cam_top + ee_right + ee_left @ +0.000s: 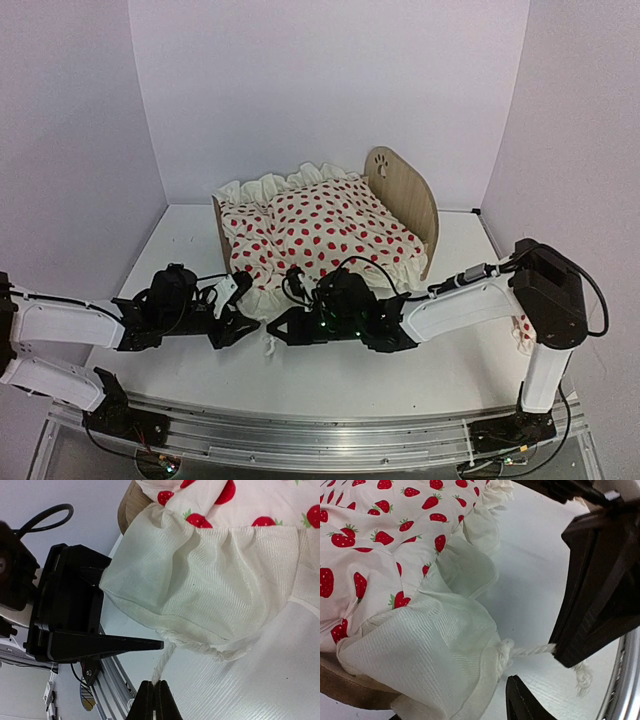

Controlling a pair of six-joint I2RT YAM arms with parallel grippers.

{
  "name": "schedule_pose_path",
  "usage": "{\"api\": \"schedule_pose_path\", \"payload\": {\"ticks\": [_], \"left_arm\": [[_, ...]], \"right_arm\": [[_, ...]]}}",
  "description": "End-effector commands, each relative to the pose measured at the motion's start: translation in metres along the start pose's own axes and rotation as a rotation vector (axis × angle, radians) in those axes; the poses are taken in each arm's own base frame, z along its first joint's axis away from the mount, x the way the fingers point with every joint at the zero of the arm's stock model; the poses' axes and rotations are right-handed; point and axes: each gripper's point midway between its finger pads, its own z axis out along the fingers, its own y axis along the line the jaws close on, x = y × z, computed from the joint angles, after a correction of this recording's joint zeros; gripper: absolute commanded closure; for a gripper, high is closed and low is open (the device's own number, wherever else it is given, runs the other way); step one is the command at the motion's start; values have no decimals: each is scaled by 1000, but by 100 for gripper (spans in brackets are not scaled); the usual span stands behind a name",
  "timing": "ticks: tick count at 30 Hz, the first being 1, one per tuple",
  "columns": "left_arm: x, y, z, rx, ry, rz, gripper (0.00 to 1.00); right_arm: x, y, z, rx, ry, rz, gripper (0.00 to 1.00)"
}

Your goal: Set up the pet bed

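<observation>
The pet bed (405, 195) stands at the back of the table, its paw-print headboard on the right. A cream strawberry-print duvet (320, 230) hangs over it and hides the mattress. The duvet's ruffled front corner (435, 650) lies between the fingers of my left gripper (455, 697). A white twisted cord (167, 660) runs out from that corner. My right gripper (154, 684) is shut on the cord's end, just to the right of the left gripper (243, 305).
A small red-dotted pillow (522, 335) lies at the table's right edge, behind the right arm. The metal rail (300, 435) runs along the near edge. White walls enclose the back and both sides.
</observation>
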Motion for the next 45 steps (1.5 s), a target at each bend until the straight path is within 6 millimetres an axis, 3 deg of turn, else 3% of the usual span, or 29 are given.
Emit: {"api": "schedule_pose_path", "payload": {"ticks": [1,5,11,14,17,21,29,32,37,41,45], "left_arm": [[-26,-14,3,26,-72,-412,54],[-13,-36,0,74,-133,-437,51],[0,-38,-5,73,-161,-452,40],[-2,-28,0,19,-180,-427,35],[-7,-23,15,4,-204,-382,36],[7,-22,47,-4,-155,-368,40],[-14,-25,43,35,-243,-356,43],[-17,-20,44,8,-254,-353,55],[-7,-23,46,17,-195,-379,97],[2,-29,48,36,-69,-429,100],[13,-41,34,73,101,-475,100]], "right_arm": [[-33,36,-14,-59,-93,-1,100],[-38,39,-14,-64,-103,5,100],[-42,42,-15,-63,-113,0,100],[-42,38,-15,-50,-117,12,100],[-40,37,-14,-48,-113,17,100],[-41,40,-14,-58,-109,5,100],[-40,38,-14,-51,-108,8,100],[-39,38,-12,-55,-101,7,100],[-40,39,-12,-54,-104,2,100],[-37,20,-17,12,-106,22,100],[-22,-11,-21,97,-56,58,100]]}}
